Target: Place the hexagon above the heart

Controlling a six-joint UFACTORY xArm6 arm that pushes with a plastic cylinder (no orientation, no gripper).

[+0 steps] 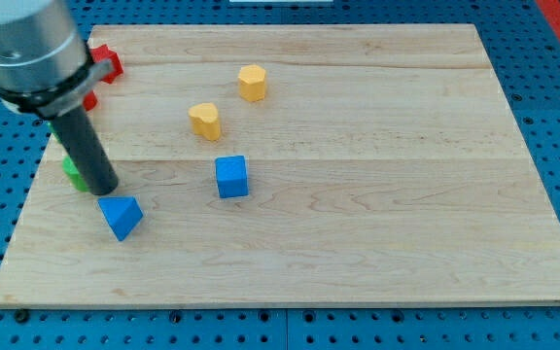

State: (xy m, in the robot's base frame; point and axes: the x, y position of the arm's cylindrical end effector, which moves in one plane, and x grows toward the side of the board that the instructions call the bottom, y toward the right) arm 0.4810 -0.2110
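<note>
Your tool here is a plain dark rod with nothing that opens or closes, so it is gripping nothing; my tip [106, 189] is resting on the counter [377, 243] near its left edge. Taking my tip as the landmark: a green block [71, 172], mostly hidden by the rod, is sitting just to its left, and a blue triangular block [122, 216] is lying just below and to its right, close but seemingly not touching. A blue cube [231, 177] is sitting further to the right. Up and to the right of my tip, the yellow heart [205, 121] is standing well apart, and the yellow hexagon [252, 83] is further still, up and to the right of the heart. A red block [107, 64] is peeking out far above my tip, partly behind the arm.

You are looking at a small, chunky, pale-yellow hexagon, standing flat and free on all sides.

The hexagon is already sitting higher than the heart but off to the right, so a leftward nudge is probably what remains. The risks: sweeping my tip across could be dragging the blue blocks or clipping the heart on the way, and an off-centre push could be spinning the hexagon aside or sending it toward the counter's top edge.
</note>
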